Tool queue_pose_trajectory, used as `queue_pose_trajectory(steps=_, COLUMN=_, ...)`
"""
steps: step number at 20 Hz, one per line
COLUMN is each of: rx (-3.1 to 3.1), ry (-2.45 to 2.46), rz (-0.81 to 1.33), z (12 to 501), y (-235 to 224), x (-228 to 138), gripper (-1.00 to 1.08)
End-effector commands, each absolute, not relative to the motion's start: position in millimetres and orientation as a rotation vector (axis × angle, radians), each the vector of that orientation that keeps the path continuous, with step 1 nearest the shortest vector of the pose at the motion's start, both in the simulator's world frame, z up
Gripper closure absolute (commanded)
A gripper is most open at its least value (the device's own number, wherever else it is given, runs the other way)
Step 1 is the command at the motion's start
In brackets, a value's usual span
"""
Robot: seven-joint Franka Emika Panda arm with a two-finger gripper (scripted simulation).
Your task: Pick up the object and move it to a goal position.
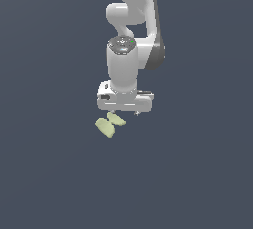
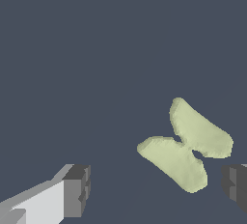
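This is a bare simulated scene, not a real room: a flat, uniform slate-blue ground (image 1: 44, 173) fills both views with no walls, furniture or horizon. The smooth white jointed robot arm (image 1: 129, 45) is rendered with clean, untextured surfaces (shading is soft and even), and the small pale yellow-green two-lobed matte piece (image 2: 185, 143) looks equally computer-drawn.
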State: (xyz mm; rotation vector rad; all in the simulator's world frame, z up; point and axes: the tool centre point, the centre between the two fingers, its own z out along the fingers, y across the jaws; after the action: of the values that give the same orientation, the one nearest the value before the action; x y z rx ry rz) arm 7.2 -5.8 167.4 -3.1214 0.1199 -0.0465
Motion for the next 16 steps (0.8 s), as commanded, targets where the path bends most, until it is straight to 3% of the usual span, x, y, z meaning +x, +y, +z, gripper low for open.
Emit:
queue_pose_trajectory(steps=1, rx=-3.121, ry=0.121, rz=-0.046, z=167.3, y=-5.6, x=7.2, gripper=-0.92)
queue_pose_trajectory(steps=16, rx=-3.093, ry=0.421, rz=-0.029, z=139.8, y=-26.3, x=1.7, gripper=-0.92)
